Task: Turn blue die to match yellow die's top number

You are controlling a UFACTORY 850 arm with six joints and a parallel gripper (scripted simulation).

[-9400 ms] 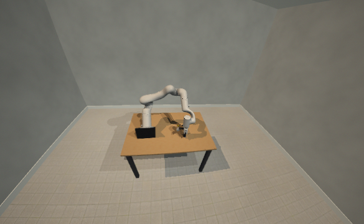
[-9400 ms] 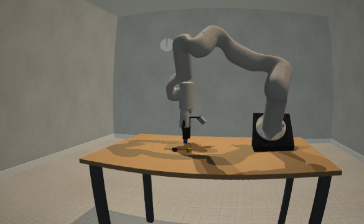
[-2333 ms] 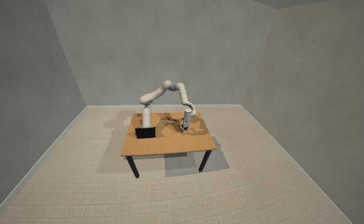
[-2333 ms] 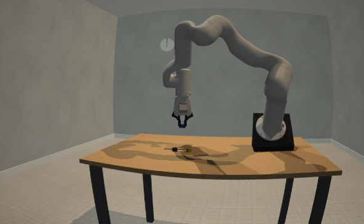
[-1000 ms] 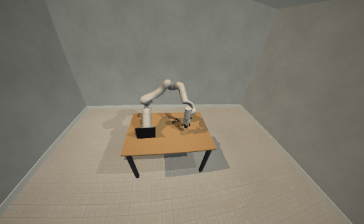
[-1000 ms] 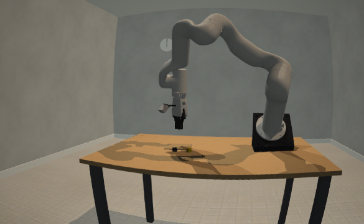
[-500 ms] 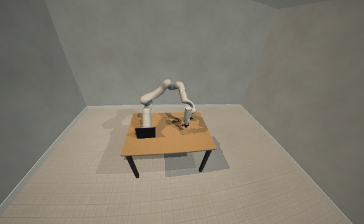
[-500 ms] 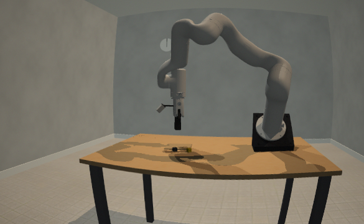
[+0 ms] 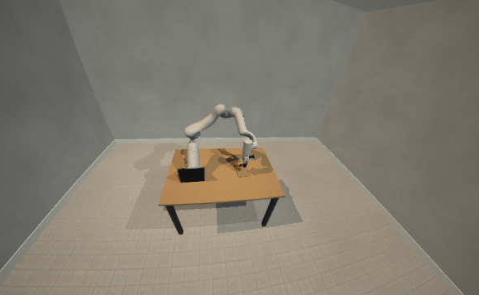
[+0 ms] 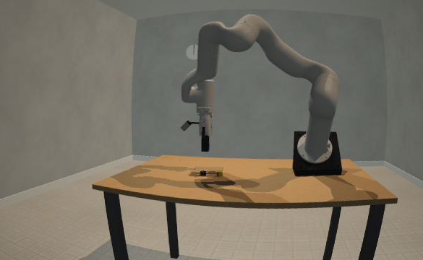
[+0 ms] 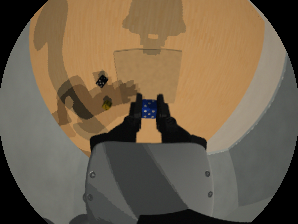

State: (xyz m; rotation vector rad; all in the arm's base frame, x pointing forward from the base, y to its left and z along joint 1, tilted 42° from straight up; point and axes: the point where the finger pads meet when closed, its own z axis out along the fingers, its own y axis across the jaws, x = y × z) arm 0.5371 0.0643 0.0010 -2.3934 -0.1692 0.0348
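My gripper (image 9: 245,165) (image 10: 205,149) (image 11: 149,101) is shut on the blue die (image 11: 149,108) and holds it well above the table. White pips show on the die's face toward the wrist camera; its other faces are hidden or too small to read. The thin tan mat (image 9: 243,174) (image 10: 216,169) (image 11: 147,70) lies flat on the table, ahead of the fingertips in the wrist view. The yellow die (image 10: 219,173) (image 11: 106,105) stands on the table left of the mat in the wrist view, in shadow; its top number is too small to read.
A black die (image 10: 203,173) (image 11: 102,81) with white pips stands near the yellow die, also left of the mat in the wrist view. The wooden table (image 9: 223,192) (image 10: 153,191) carries the arm's black base (image 9: 192,174) (image 10: 316,170) at its other end. Arm shadows cross the table top.
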